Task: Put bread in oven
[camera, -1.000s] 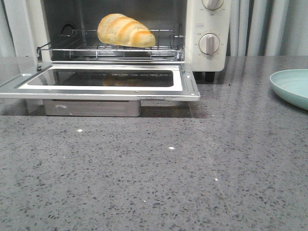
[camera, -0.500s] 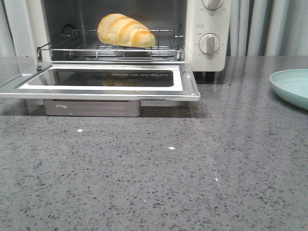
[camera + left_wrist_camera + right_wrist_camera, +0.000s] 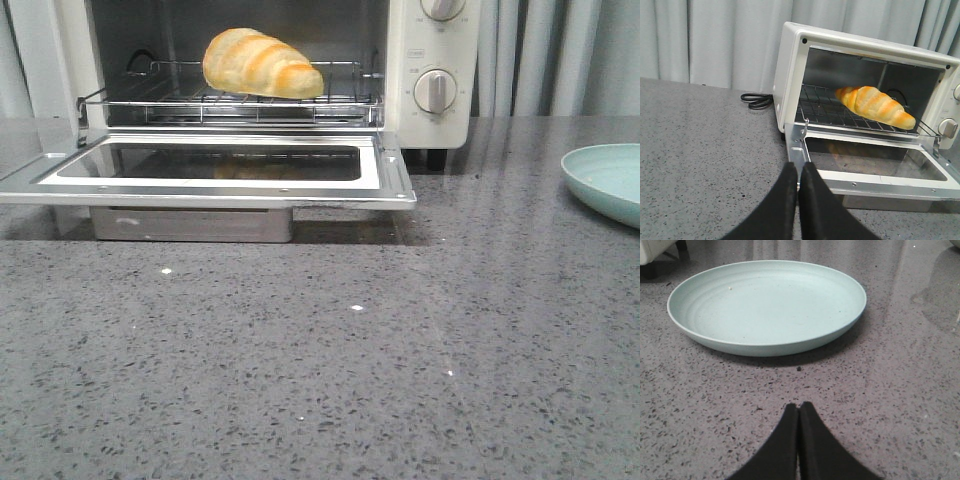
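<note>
Even soft light; glare streaks on countertop (image 3: 500, 200) (front view); sharp focus

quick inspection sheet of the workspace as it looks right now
surface: grey speckled countertop, bare in front of the oven
job's things: bread lies on the wire rack inside the oven; door dropped open, flat
clutter: pale green plate, nothing on it, at the right
grippers: left pincer shut, holding nothing; right pincer shut, holding nothing
cables: black cord coiled beside the oven
surroundings: grey curtain behind
</note>
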